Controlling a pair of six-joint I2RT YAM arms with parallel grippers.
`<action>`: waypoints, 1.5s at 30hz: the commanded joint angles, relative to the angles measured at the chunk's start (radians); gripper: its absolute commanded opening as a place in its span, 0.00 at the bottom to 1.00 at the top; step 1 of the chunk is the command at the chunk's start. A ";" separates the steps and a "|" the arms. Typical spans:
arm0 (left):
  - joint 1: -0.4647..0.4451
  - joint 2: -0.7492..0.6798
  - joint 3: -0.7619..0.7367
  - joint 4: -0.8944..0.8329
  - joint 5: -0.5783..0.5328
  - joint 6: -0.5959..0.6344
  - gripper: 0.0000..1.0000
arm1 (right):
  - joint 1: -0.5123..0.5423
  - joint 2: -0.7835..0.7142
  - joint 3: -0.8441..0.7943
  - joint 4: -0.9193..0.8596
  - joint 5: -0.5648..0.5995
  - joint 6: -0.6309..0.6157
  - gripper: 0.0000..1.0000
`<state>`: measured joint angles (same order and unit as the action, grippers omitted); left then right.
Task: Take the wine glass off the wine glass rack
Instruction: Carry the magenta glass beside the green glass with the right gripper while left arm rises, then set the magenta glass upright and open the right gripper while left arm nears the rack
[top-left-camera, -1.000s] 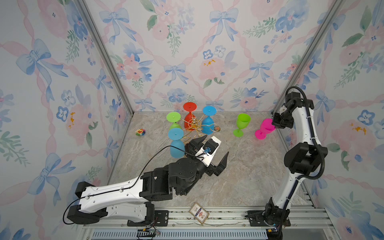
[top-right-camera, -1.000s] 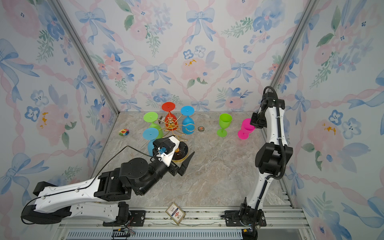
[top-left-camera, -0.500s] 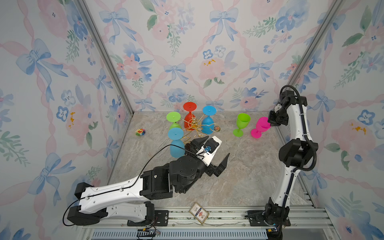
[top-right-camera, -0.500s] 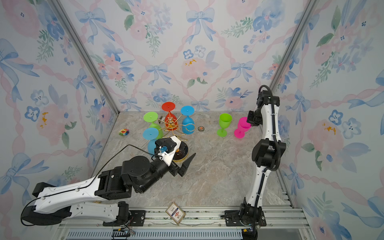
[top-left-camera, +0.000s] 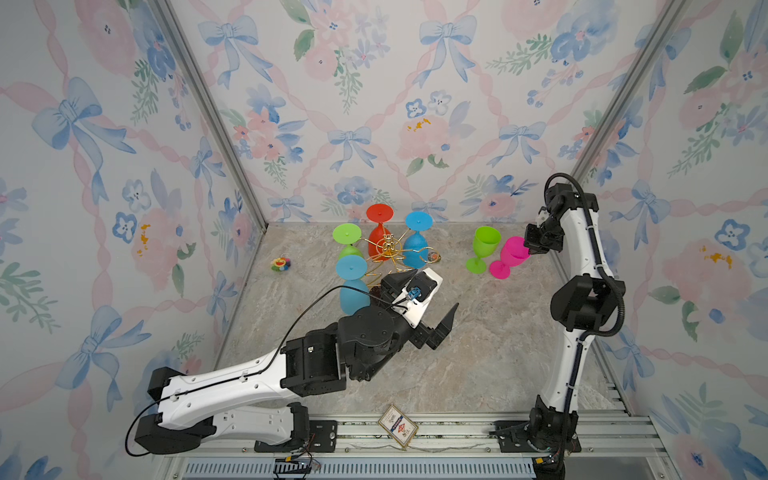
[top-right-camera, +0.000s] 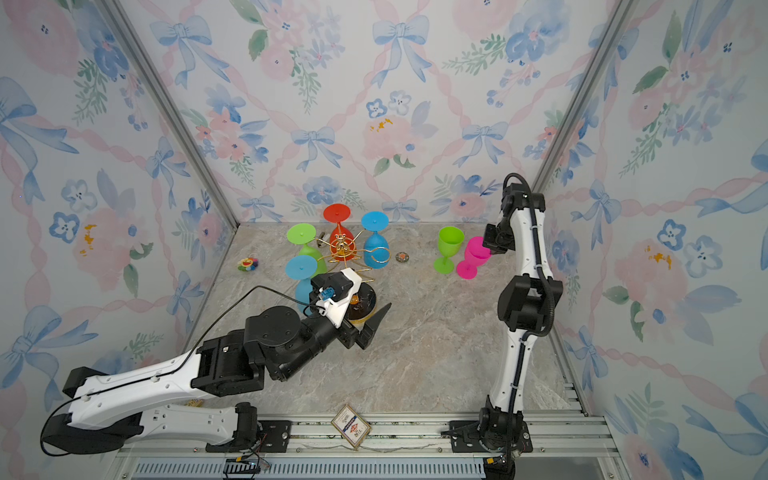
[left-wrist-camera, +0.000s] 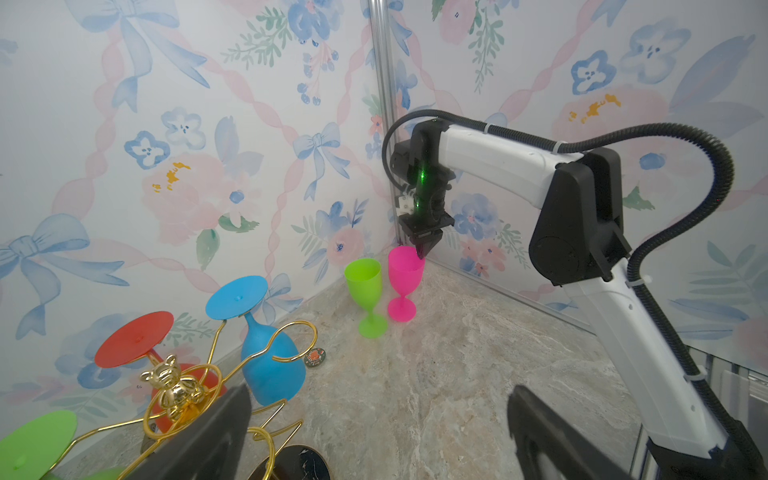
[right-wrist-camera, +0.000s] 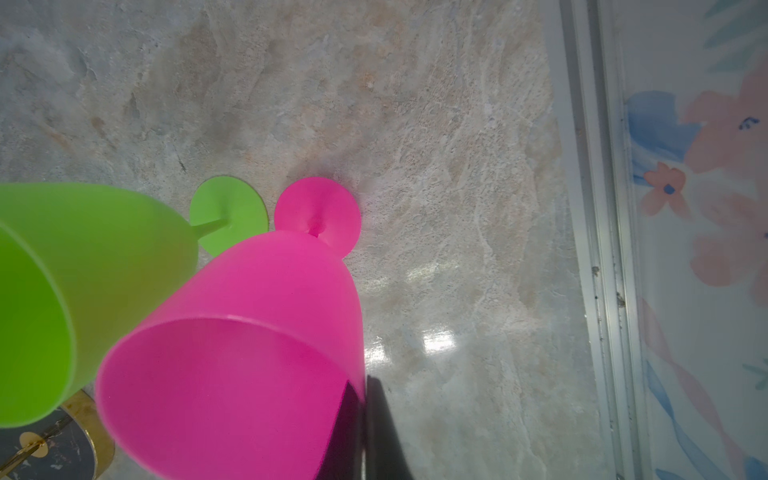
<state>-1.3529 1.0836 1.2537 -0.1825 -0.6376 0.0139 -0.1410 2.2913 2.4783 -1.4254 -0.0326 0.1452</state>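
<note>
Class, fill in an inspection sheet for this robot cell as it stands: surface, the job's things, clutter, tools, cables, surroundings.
Surface: marble-look tabletop, no spills seen.
Job's things: gold wine glass rack carries four upturned glasses: hanging green glass, red glass, rear blue glass, front blue glass. Standing green glass and pink glass are upright on the table, side by side.
Clutter: flower toy, round badge by the rack, card on the front rail.
Tools: left tool open, empty, near the rack; right tool shut on the pink glass's rim.
Cables: black cable arcs loose over the left arm; ribbed hose loops at the right arm's elbow.
Surroundings: floral wallpaper, metal corner post.
</note>
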 joint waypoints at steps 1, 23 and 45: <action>0.012 0.008 0.007 -0.006 0.019 -0.008 0.98 | 0.006 0.020 0.028 -0.019 -0.009 0.004 0.00; 0.028 -0.003 0.000 -0.017 0.034 -0.031 0.98 | -0.003 -0.035 -0.028 0.097 -0.059 0.063 0.21; 0.130 0.014 0.046 -0.125 0.008 -0.193 0.98 | 0.050 -0.430 -0.377 0.308 0.052 -0.004 0.58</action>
<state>-1.2457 1.0920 1.2682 -0.2726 -0.6109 -0.1146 -0.1295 1.9614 2.1918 -1.1973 -0.0051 0.1791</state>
